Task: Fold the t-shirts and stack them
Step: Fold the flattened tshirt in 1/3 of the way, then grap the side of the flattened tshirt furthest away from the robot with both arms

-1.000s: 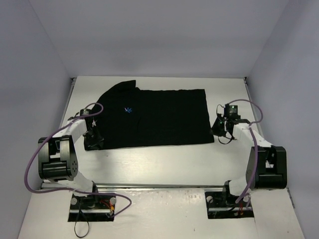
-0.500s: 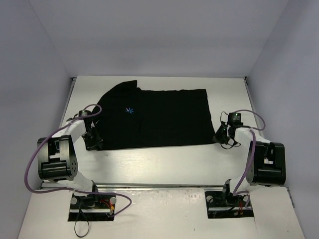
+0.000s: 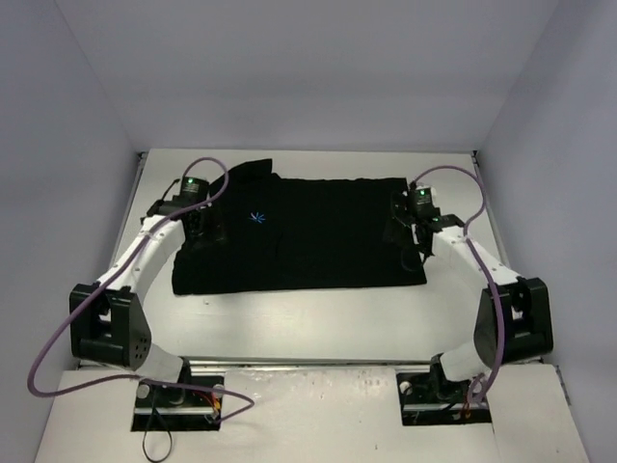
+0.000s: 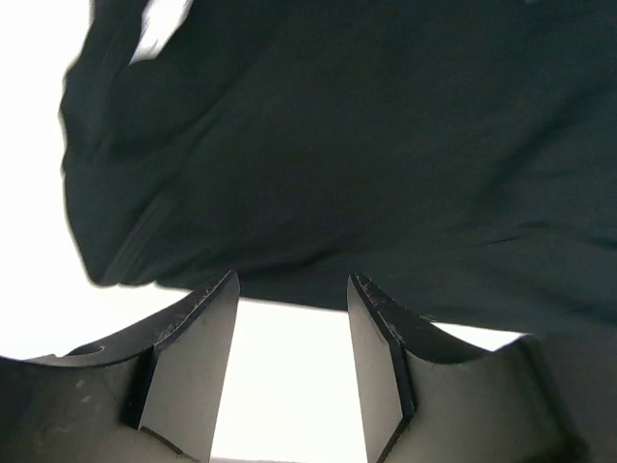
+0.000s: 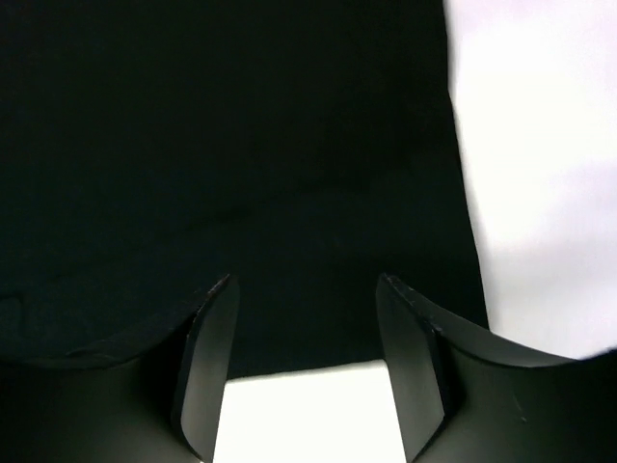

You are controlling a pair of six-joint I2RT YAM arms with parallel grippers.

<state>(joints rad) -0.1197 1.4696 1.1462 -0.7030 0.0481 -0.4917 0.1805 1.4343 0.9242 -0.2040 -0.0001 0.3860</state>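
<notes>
The black t-shirt (image 3: 308,236) lies spread flat on the white table, its light-blue star logo (image 3: 256,218) toward the left. My left gripper (image 3: 204,224) is over the shirt's left edge, open and empty; in the left wrist view the gripper (image 4: 292,289) has white table between its fingers and the t-shirt (image 4: 366,145) just beyond. My right gripper (image 3: 405,230) is over the shirt's right edge, open and empty; in the right wrist view the gripper (image 5: 307,289) straddles the hem of the t-shirt (image 5: 222,145).
The white table (image 3: 308,318) is walled by pale panels left, right and behind. A sleeve (image 3: 249,172) sticks out at the shirt's back left. Purple cables (image 3: 58,338) loop from both arms. The arm bases (image 3: 159,391) sit at the near edge.
</notes>
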